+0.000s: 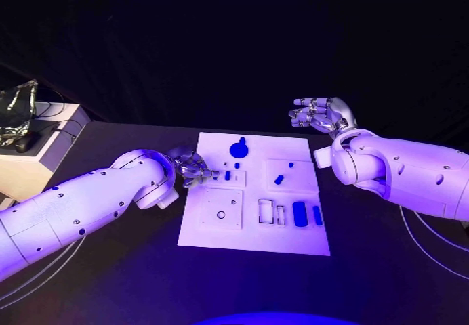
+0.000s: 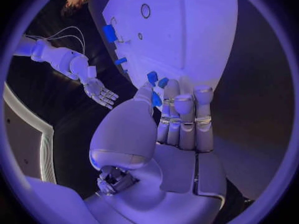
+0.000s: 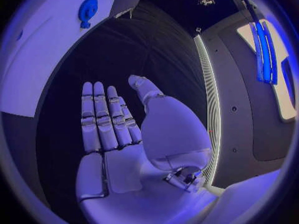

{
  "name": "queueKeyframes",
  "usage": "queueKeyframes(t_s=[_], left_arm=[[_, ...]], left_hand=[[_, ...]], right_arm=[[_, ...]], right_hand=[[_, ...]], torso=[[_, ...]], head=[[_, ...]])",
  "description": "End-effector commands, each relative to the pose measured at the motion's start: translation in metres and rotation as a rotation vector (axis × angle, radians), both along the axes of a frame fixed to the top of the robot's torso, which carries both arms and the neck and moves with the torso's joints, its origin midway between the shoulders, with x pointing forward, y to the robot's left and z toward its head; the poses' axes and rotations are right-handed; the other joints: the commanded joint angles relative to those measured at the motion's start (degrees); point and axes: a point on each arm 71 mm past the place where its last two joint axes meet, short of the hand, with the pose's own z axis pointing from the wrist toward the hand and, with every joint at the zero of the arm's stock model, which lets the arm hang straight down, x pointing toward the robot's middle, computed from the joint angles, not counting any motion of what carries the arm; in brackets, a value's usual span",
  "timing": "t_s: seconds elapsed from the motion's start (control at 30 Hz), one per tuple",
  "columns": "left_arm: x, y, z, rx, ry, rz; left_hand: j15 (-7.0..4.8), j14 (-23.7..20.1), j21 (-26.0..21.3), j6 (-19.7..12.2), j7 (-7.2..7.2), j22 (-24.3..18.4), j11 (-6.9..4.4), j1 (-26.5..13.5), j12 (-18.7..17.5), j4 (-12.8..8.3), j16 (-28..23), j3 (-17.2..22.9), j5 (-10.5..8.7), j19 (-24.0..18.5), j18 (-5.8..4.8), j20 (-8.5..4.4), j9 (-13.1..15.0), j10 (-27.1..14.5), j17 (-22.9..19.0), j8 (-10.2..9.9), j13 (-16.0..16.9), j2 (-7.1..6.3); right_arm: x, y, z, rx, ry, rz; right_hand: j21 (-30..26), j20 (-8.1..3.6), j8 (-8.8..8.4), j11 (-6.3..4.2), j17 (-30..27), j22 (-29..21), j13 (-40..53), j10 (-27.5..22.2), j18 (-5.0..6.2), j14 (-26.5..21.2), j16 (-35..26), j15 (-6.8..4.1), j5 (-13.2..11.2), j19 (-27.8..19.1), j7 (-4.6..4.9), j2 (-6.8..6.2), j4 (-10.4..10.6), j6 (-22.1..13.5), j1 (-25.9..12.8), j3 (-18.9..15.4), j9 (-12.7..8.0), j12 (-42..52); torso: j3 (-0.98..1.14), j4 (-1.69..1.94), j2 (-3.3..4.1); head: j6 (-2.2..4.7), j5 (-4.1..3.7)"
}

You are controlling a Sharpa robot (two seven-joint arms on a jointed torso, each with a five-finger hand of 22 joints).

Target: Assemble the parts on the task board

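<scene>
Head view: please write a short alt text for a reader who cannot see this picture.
A white rectangular task board lies in the middle of a black table, with small blue parts on it, among them a round blue knob-shaped part. The left hand reaches over the board's left edge near a small blue part; the right hand is raised beyond its far right corner, holding nothing.

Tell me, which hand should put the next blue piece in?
Probably the left hand. It is at the board, its fingers right by small blue parts. The right hand hangs open off the board's far corner, holding nothing.
</scene>
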Motion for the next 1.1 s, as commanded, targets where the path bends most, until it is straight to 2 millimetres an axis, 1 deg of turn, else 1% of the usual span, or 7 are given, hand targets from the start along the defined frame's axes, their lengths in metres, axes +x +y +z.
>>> queueKeyframes(t_s=[0.03, 0.13, 0.2, 0.3, 0.4, 0.6, 1.1], left_arm=[[-0.0004, -0.0015, -0.0018, 0.028, 0.011, -0.002], [-0.0001, -0.0025, -0.0021, 0.030, 0.012, -0.001], [0.0000, -0.0034, -0.0022, 0.028, 0.012, -0.001], [0.0001, -0.0046, -0.0025, 0.028, 0.014, -0.003], [0.0004, -0.0050, -0.0030, 0.031, 0.017, -0.003], [0.0018, -0.0043, -0.0053, 0.044, 0.028, -0.001], [0.0058, -0.0067, -0.0095, 0.056, 0.039, 0.013]], left_hand=[[0.05, 0.6, 0.6, 0.2, 0.00, 1.6, 0.05, -0.5, 0.0, 0.3, -0.1, -1.0, 0.04, 0.4, -0.88, 0.07, 0.4, 0.5, 0.3, 0.6, 0.3, -0.10], [0.03, 0.8, 1.0, 0.2, -0.08, 1.8, 0.01, -0.9, 0.1, 1.1, 0.1, -2.3, 0.09, 0.6, -0.93, 0.03, 0.8, 0.6, 0.8, 0.9, 0.6, -0.29], [-0.02, 1.0, 1.3, 0.0, -0.13, 1.9, -0.03, -0.7, 0.1, 1.6, 0.1, -3.4, 0.10, 0.6, -0.96, 0.00, 1.5, 0.6, 1.1, 1.4, 0.9, -0.07], [-0.01, 0.9, 1.4, 0.0, -0.17, 1.9, -0.01, -0.6, 0.0, 1.7, 0.1, -3.8, 0.05, 0.6, -0.98, 0.00, 1.7, 0.7, 1.2, 1.5, 1.0, -0.11], [-0.02, 0.9, 1.5, 0.0, -0.17, 2.0, -0.02, -0.4, 0.0, 1.5, 0.2, -3.9, 0.06, 0.6, -0.98, 0.01, 1.7, 0.7, 1.3, 1.5, 1.0, -0.10], [-0.24, 1.2, 2.3, 0.1, -0.55, 2.3, -0.31, 1.0, 0.1, -0.4, 0.4, -2.9, 0.13, 0.8, -1.17, -0.16, 2.8, 0.9, 1.8, 2.3, 1.3, 0.70], [-0.25, 1.2, 2.4, 0.0, -0.58, 2.3, -0.31, 0.3, 0.1, 0.0, 0.4, -2.9, 0.27, 0.8, -1.21, -0.21, 3.5, 0.9, 1.9, 2.4, 1.5, 0.84]], right_arm=[[-0.0004, 0.0018, 0.0004, 0.000, -0.006, 0.017], [-0.0004, 0.0017, 0.0004, 0.000, -0.006, 0.017], [-0.0003, 0.0018, 0.0004, 0.000, -0.006, 0.017], [-0.0003, 0.0020, 0.0003, 0.000, -0.006, 0.018], [-0.0003, 0.0022, 0.0003, 0.001, -0.006, 0.018], [-0.0003, 0.0020, 0.0003, 0.000, -0.006, 0.018], [-0.0002, 0.0032, 0.0003, 0.001, -0.006, 0.021]], right_hand=[[-0.1, 0.04, -0.13, -0.21, -0.1, 0.0, -0.1, -0.2, -0.25, -0.2, -0.1, -0.21, 0.2, -0.4, 0.90, -0.01, 0.0, 0.4, -0.5, 0.4, 0.0, -0.1], [-0.1, 0.04, -0.13, -0.21, -0.1, 0.0, -0.1, -0.2, -0.25, -0.2, -0.1, -0.21, 0.2, -0.4, 0.90, -0.01, 0.0, 0.4, -0.5, 0.4, 0.0, -0.1], [-0.1, 0.04, -0.13, -0.21, -0.1, 0.0, -0.1, -0.2, -0.25, -0.2, -0.1, -0.21, 0.2, -0.4, 0.90, -0.01, 0.0, 0.4, -0.5, 0.4, 0.0, -0.1], [-0.1, 0.04, -0.13, -0.21, -0.1, 0.0, -0.1, -0.2, -0.25, -0.2, -0.1, -0.21, 0.2, -0.4, 0.90, -0.01, 0.0, 0.4, -0.5, 0.4, 0.0, -0.1], [-0.1, 0.04, -0.13, -0.21, -0.1, 0.0, -0.1, -0.2, -0.25, -0.2, -0.1, -0.21, 0.2, -0.4, 0.90, -0.01, 0.0, 0.4, -0.5, 0.4, 0.0, -0.1], [-0.1, 0.04, -0.13, -0.21, -0.1, 0.0, -0.1, -0.2, -0.25, -0.2, -0.1, -0.21, 0.2, -0.4, 0.90, -0.01, 0.0, 0.4, -0.5, 0.4, 0.0, -0.1], [-0.1, 0.04, -0.13, -0.21, -0.1, 0.0, -0.1, -0.2, -0.25, -0.2, -0.1, -0.21, 0.2, -0.4, 0.90, -0.01, 0.0, 0.4, -0.5, 0.4, 0.0, -0.1]], torso=[[0.03, -0.05, -0.02], [0.02, -0.01, -0.06], [0.02, 0.02, -0.05], [0.04, 0.03, -0.04], [0.02, 0.02, -0.04], [0.03, -0.02, -0.01], [-0.01, 0.00, 0.01]], head=[[-0.06, 0.06], [-0.06, 0.01], [-0.06, 0.00], [-0.07, -0.01], [-0.04, -0.02], [-0.06, -0.03], [-0.18, -0.08]])
